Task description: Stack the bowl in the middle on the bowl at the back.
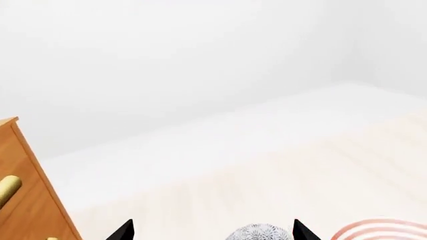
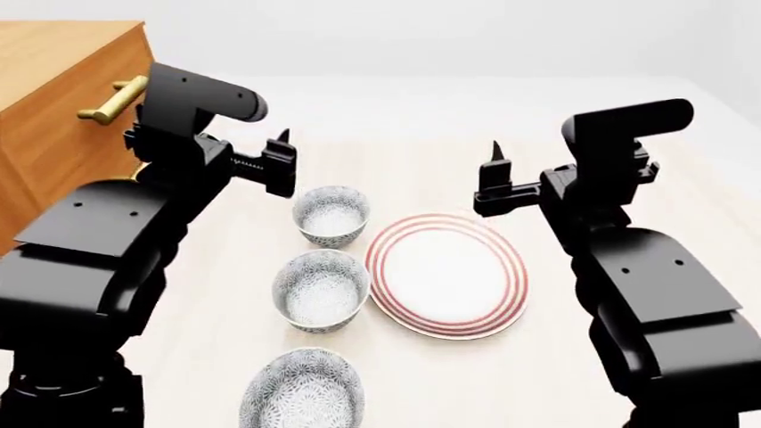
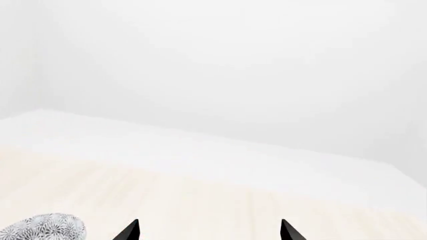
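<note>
Nearest, a third speckled bowl [image 2: 302,390] lines up at 6 o'clock below the bowl in the middle [image 2: 320,290] and the bowl at the back [image 2: 331,214], both spread end effectors, left [image 2: 281,162] and right [image 2: 491,176], hovering empty above.

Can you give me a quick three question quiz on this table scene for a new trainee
1. How many speckled bowls stand on the table?
2. True or false: the bowl in the middle already sits in the bowl at the back.
3. What lies beside the bowls: A) plate with red rings, B) cup?

Key: 1) Three. 2) False; both stand apart, and the left gripper and right gripper hold nothing. 3) A.
</note>
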Motion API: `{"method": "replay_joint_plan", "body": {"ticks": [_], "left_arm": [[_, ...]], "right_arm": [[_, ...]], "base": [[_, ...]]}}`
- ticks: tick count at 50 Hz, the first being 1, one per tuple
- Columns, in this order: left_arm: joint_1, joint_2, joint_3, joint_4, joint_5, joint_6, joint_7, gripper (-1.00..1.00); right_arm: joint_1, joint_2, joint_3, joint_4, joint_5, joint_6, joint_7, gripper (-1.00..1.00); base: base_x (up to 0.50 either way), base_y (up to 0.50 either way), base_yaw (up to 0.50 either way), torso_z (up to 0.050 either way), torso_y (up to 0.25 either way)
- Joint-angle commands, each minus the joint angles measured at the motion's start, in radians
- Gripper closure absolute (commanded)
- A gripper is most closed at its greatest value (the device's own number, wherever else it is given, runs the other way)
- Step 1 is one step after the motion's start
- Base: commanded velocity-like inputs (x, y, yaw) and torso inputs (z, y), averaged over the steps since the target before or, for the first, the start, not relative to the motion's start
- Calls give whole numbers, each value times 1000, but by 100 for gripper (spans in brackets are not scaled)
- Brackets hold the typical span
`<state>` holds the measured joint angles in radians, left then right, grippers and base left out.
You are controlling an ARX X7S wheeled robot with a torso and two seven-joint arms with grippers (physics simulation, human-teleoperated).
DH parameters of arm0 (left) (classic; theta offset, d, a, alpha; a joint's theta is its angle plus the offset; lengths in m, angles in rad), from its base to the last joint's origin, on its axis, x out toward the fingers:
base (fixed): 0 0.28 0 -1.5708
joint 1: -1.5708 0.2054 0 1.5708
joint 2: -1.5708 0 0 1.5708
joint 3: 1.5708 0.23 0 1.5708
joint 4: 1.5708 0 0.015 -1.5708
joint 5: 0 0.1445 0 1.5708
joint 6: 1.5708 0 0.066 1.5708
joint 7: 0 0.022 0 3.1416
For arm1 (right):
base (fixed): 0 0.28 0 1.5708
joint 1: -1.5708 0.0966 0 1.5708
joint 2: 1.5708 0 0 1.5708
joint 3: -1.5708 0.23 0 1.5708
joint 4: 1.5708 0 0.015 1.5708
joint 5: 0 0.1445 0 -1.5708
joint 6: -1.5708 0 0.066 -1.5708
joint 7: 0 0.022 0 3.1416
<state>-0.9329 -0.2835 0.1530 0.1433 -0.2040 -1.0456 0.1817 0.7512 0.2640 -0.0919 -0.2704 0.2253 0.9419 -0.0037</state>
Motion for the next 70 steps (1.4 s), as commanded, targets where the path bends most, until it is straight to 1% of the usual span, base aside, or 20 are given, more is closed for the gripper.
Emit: {"method": "replay_joint_plan", "body": {"ticks": [1, 4, 9, 11, 15, 17, 21, 22, 25, 29, 45, 54, 70], "left_arm": [[-48, -23, 35, 13, -16, -150, 15, -100], [-71, -26, 47, 6, -23, -228, 17, -100], [-138, -9, 41, -53, -38, -399, 11, -100], [-166, -5, 45, -80, -40, -452, 10, -100], [-195, 5, 32, -116, -60, -523, -4, -100], [-203, -16, 31, -154, -182, -525, -105, -100], [-221, -84, 40, -221, -560, -524, -395, -100], [-222, -97, 44, -231, -632, -524, -448, -100], [-223, -122, 57, -254, -774, -522, -552, -100], [-218, -136, 66, -269, -862, -518, -620, -100], [-211, -173, 104, -335, -1103, -507, -800, -100], [-210, -183, 133, -364, -1140, -478, -817, -100], [-190, -174, 109, -452, -1254, -473, -915, -100]], "right_arm": [[19, -4, -10, -6, 4, 35, 12, -100], [22, -4, -13, -9, 6, 48, 15, -100], [27, -9, -8, -16, 12, 74, 23, -100], [33, -15, 3, -22, 18, 124, 37, -100], [40, -27, 26, -27, 33, 172, 47, -100], [40, -27, 29, -27, 36, 178, 49, -100], [41, -28, 33, -25, 39, 186, 52, -100], [42, -28, 34, -24, 39, 188, 52, -100], [42, -28, 35, -18, 41, 190, 55, -100], [42, -29, 35, -12, 42, 191, 57, -100], [32, -31, 40, -3, 50, 201, 67, -100], [30, -28, 41, -6, 54, 205, 71, -100], [24, -27, 32, 2, 57, 204, 79, -100]], "base": [[0, 0, 0, 0, 0], [0, 0, 0, 0, 0], [0, 0, 0, 0, 0], [0, 0, 0, 0, 0], [0, 0, 0, 0, 0], [0, 0, 0, 0, 0], [0, 0, 0, 0, 0], [0, 0, 0, 0, 0], [0, 0, 0, 0, 0], [0, 0, 0, 0, 0], [0, 0, 0, 0, 0], [0, 0, 0, 0, 0], [0, 0, 0, 0, 0]]}}
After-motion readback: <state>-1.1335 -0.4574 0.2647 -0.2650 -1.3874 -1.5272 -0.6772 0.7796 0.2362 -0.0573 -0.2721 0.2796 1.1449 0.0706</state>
